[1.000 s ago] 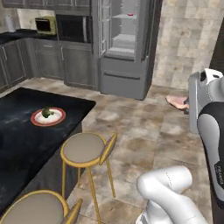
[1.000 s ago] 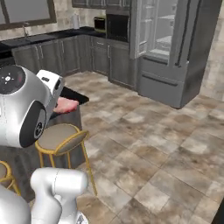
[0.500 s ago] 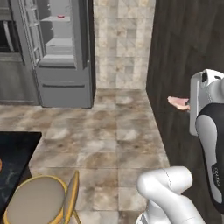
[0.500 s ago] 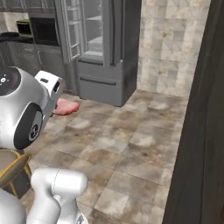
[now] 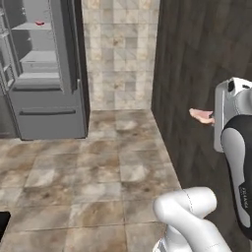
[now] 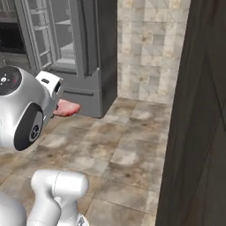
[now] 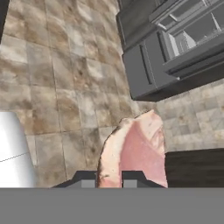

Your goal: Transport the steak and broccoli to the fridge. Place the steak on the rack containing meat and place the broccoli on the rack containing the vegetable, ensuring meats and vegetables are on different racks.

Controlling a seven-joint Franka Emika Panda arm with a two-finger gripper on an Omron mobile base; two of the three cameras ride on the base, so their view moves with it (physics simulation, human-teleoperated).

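Steak [image 7: 136, 154] sits clamped between our gripper [image 7: 109, 178] fingers, filling the lower middle of the hand view and rising toward 12 o'clock from the two dark tips. It is a pale pink slab with lighter marbling and a whitish rim. In the left base view we see the steak [image 5: 201, 116] jutting out at 9 o'clock from our white wrist, held well above the floor [image 5: 113, 167]. In the right base view the steak [image 6: 67, 107] pokes out toward 3 o'clock from behind the hand.

We see the fridge [image 5: 47, 74] at 10 o'clock in the left base view, tall and grey, its upper door standing open on a pale interior with flat shelves. A small red piece [image 5: 40, 22] lies on the upper shelf [image 5: 30, 27], near the top edge of the picture. Below the open section is a closed drawer front. In the right base view the fridge [image 6: 84, 48] stands at 11 o'clock, beyond the steak and well apart from it. In the hand view the fridge [image 7: 175, 48] lies at 1 o'clock, tilted with the roll of the camera.

A tan tiled wall [image 5: 120, 49] fills the corner to the right of the fridge. A dark wood panel [image 5: 202, 64] runs down the right side of both base views, close beside our arm. The floor is mottled brown and grey stone tile.
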